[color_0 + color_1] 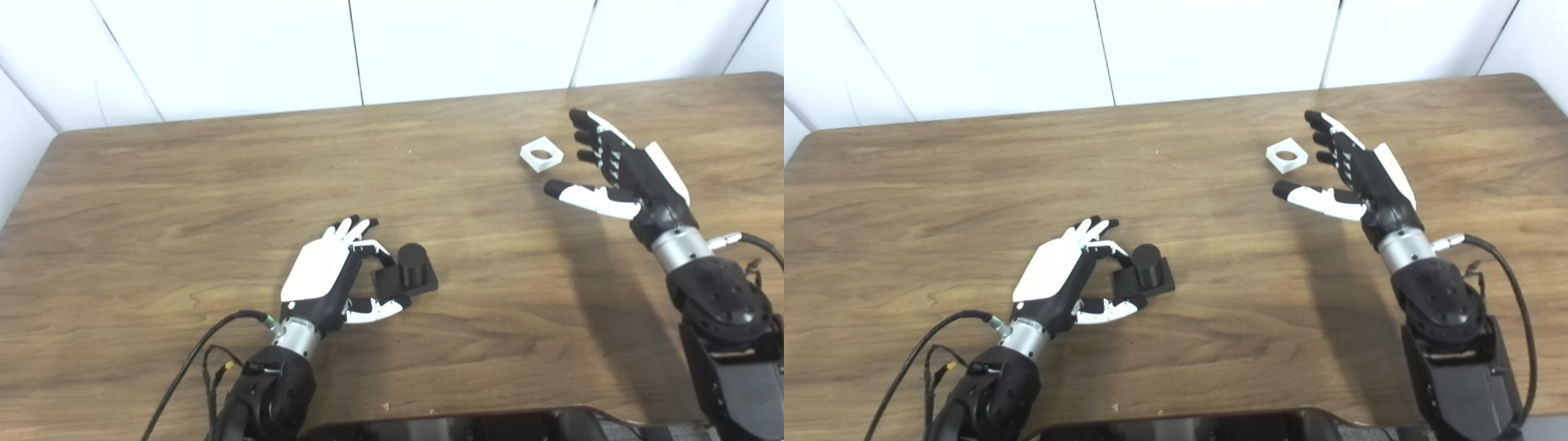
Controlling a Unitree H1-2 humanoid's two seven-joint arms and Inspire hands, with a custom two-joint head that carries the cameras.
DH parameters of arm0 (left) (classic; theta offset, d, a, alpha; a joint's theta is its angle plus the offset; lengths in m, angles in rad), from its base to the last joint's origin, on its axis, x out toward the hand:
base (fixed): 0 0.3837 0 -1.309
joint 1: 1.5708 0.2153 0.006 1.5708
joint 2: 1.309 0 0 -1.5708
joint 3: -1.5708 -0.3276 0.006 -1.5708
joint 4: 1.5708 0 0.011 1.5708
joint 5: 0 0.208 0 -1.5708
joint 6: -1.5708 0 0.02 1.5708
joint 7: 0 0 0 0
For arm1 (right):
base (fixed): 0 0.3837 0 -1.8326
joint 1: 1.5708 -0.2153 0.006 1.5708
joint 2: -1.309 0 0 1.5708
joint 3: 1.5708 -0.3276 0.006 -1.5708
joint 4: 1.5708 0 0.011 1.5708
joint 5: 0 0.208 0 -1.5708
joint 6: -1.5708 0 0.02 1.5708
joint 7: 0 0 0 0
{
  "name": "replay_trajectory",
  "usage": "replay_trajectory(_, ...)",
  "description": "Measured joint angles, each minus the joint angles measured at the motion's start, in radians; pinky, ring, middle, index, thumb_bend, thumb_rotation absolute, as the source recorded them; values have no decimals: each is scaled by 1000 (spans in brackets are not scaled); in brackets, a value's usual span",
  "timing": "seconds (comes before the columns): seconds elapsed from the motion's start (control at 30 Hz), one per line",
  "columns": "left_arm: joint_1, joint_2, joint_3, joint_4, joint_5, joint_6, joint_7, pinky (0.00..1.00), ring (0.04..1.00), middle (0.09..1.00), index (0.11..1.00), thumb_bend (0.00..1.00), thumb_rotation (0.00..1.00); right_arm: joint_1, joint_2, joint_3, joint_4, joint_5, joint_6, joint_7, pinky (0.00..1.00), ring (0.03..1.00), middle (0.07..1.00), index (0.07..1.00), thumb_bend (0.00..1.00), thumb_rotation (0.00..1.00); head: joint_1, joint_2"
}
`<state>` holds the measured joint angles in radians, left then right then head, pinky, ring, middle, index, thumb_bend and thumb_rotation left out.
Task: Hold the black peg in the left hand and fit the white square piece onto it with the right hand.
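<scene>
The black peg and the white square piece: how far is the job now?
Early stage. The left hand closes around the base of the black peg, which still sits on the table. The right hand is open beside the white square piece, not touching it. Picking it up and fitting remain.

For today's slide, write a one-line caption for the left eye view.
Left hand grips the black peg's base while the open right hand nears the white square piece.
</scene>
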<state>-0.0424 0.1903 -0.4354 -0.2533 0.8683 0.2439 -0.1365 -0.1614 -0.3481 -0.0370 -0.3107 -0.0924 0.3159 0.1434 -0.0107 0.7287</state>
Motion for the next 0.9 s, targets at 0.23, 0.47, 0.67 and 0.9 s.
replay_trajectory(0.23, 2, 0, 1, 8, 3, -18, 9, 1000, 1000, 956, 557, 557, 352, -94, -84, 66, 31, -97, 18, 52, 947, 963, 942, 833, 813, 303, 0, -2)
replay_trajectory(0.47, 8, -10, 8, 6, 3, -17, 2, 1000, 1000, 959, 558, 551, 373, -196, -185, 173, 126, -256, 12, 109, 903, 969, 949, 815, 842, 247, 2, -6)
replay_trajectory(0.67, 10, -10, 10, 6, 4, -23, 4, 1000, 1000, 951, 552, 561, 358, -274, -215, 246, 236, -341, -41, 167, 928, 998, 967, 767, 859, 204, 2, -8)
replay_trajectory(0.9, 11, -11, 12, 6, 6, -25, 3, 1000, 1000, 955, 554, 558, 375, -372, -261, 309, 292, -443, -49, 237, 994, 1000, 972, 737, 870, 164, 0, -8)
